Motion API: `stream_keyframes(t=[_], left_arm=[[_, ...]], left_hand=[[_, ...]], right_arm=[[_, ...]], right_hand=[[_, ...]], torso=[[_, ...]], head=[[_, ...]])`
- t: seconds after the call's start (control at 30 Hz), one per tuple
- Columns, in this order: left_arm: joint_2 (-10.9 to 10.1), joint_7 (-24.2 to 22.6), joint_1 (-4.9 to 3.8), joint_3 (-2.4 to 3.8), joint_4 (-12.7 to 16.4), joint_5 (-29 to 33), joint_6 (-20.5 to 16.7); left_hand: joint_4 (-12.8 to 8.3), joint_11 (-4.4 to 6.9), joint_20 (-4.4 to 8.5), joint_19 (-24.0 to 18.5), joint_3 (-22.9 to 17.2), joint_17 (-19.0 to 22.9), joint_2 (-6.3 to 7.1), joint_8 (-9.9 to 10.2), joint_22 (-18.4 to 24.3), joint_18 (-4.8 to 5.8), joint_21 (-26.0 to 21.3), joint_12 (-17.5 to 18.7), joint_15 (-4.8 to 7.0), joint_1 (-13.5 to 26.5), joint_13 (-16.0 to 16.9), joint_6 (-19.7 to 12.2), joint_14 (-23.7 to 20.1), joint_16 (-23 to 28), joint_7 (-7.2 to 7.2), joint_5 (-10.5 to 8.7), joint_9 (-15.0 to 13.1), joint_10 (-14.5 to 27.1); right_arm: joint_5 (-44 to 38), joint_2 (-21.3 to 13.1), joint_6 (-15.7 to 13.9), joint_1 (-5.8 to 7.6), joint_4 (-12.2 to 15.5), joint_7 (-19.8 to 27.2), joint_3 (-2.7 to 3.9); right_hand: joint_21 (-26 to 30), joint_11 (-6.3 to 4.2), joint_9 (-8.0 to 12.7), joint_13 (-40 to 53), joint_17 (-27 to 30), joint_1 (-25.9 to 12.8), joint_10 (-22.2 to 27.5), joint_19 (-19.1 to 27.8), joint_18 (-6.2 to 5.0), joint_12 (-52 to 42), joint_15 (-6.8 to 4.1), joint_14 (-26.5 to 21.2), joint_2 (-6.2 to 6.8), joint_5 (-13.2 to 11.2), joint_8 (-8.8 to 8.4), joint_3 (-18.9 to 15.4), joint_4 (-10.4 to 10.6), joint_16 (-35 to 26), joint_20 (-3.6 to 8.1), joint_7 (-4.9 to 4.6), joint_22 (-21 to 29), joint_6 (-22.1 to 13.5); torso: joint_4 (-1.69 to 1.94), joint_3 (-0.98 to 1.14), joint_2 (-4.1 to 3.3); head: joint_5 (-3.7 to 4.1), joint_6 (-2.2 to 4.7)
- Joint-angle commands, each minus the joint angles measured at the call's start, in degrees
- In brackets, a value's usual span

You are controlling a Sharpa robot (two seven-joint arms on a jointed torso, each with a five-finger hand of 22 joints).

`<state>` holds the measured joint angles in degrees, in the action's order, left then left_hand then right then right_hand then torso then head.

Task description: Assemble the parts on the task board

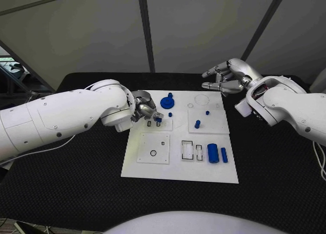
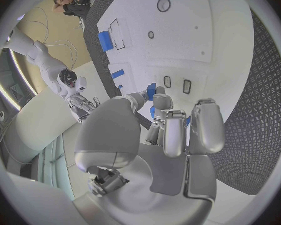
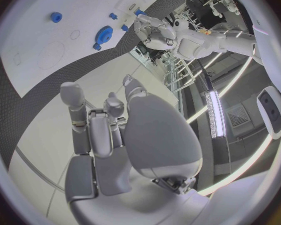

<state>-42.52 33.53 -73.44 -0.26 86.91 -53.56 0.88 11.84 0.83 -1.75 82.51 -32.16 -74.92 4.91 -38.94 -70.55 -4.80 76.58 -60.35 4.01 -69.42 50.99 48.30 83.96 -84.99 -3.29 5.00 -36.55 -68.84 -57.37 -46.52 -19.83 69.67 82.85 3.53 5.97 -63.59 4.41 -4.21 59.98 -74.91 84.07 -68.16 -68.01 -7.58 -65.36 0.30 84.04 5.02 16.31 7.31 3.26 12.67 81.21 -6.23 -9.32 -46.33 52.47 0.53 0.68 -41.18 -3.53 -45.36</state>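
The white task board (image 1: 178,168) lies in the middle of the black table. My left hand (image 1: 144,109) hovers over its far-left area and pinches a small blue part (image 1: 158,117) at its fingertips, just above two small dark slots (image 1: 153,124). The left wrist view shows the same blue part (image 2: 152,91) between the fingertips, with the slots (image 2: 177,84) close beyond it. My right hand (image 1: 226,79) hangs past the board's far right corner, fingers apart and holding nothing. A blue gear (image 1: 167,102) and a blue peg (image 1: 197,124) stand on the board.
Two blue cylinders (image 1: 218,154) lie at the board's right side beside two rectangular slots (image 1: 192,150). A round hole (image 1: 153,153) sits in the near-left plate. A small blue stud (image 1: 207,113) and a ring outline (image 1: 202,100) lie toward the far right. Black table surrounds the board.
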Motion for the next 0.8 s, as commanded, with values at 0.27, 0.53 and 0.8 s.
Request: stream_keyframes(t=[0.27,0.53,0.8], left_arm=[[0.75,0.49,0.44,-0.28,-0.35,-6.18,-1.72],[1.42,1.14,0.55,-1.14,-0.59,-6.90,-0.05],[1.55,1.36,0.62,-1.40,-0.61,-8.30,1.42]], left_hand=[[-7.92,0.13,-0.05,0.52,-8.47,-8.37,0.06,-0.45,-0.60,1.04,0.57,-0.46,0.40,0.97,0.28,-0.25,4.07,0.27,0.08,-0.01,-0.33,-0.77],[-8.25,0.16,-0.03,0.62,-8.99,-8.38,0.13,-0.63,-0.88,1.08,0.74,-0.65,0.43,1.19,0.44,-0.28,4.07,0.28,0.11,0.00,-0.53,-0.90],[-9.31,0.20,0.03,0.74,-10.67,-8.39,0.63,-1.07,-1.29,1.14,0.95,-0.73,0.47,1.73,0.44,-0.45,4.07,0.31,0.12,0.05,-1.03,-0.90]], right_arm=[[-0.79,0.09,0.41,0.09,0.15,0.52,0.05],[-0.86,0.19,0.55,0.08,0.12,0.57,0.05],[-0.91,0.24,0.74,0.08,0.07,0.61,0.05]], right_hand=[[0.34,-0.16,0.08,-0.08,-1.02,0.02,0.09,0.27,-0.48,0.24,-0.50,2.57,-0.31,0.25,0.40,-0.27,-0.16,-0.33,0.27,0.02,0.07,0.45],[0.34,-0.16,0.08,-0.08,-1.02,0.02,0.09,0.27,-0.48,0.24,-0.50,2.57,-0.31,0.25,0.40,-0.27,-0.16,-0.33,0.27,0.02,0.07,0.45],[0.34,-0.16,0.08,-0.08,-1.02,0.02,0.09,0.27,-0.48,0.24,-0.50,2.57,-0.31,0.25,0.40,-0.27,-0.16,-0.33,0.27,0.02,0.07,0.45]], torso=[[-0.14,-0.03,-0.11],[-0.15,-0.05,-0.13],[-0.11,-0.06,-0.11]], head=[[-0.20,-0.33],[-0.15,-0.50],[-0.19,-0.70]])
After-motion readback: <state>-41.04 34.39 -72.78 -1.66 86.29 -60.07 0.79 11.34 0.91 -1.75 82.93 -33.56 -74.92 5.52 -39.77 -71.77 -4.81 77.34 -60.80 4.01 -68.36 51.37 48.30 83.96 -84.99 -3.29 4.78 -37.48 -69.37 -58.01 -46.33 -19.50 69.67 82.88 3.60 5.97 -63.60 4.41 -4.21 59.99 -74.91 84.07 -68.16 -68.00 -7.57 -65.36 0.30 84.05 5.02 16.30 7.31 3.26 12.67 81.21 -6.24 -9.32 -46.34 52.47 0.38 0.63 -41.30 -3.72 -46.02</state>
